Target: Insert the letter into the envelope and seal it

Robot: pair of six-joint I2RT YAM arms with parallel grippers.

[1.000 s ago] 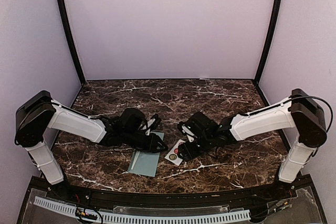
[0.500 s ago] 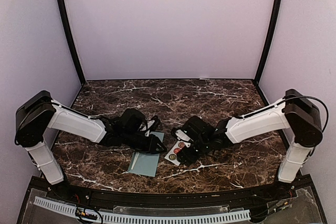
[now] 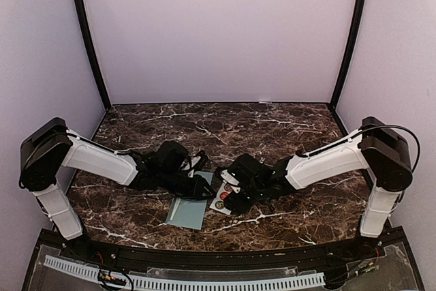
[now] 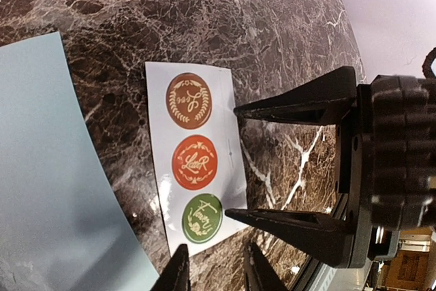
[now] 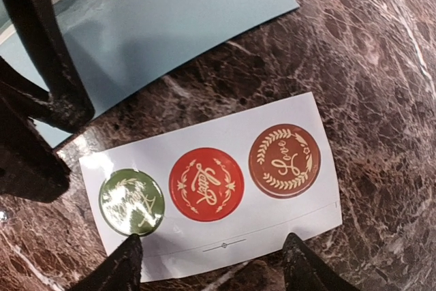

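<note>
Right jaws open, both tips along one long edge of sticker strip (image 5: 225,226) on bench (image 5: 381,66), sliding it toward envelope. Left jaws at envelope's edge, not pinning it; closure unclear.

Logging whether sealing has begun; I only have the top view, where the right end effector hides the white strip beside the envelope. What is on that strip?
Observer: The strip holds a green sticker, a red sticker and a brown sticker, all round, in a row.
Operator: Is the right end effector gripping it?
Observer: No, the right end effector is open, one fingertip beside the green end, one beside the brown end.
Operator: And the left?
Observer: The left end effector is at the edge of the envelope, fingers slightly apart, only table between them.
</note>
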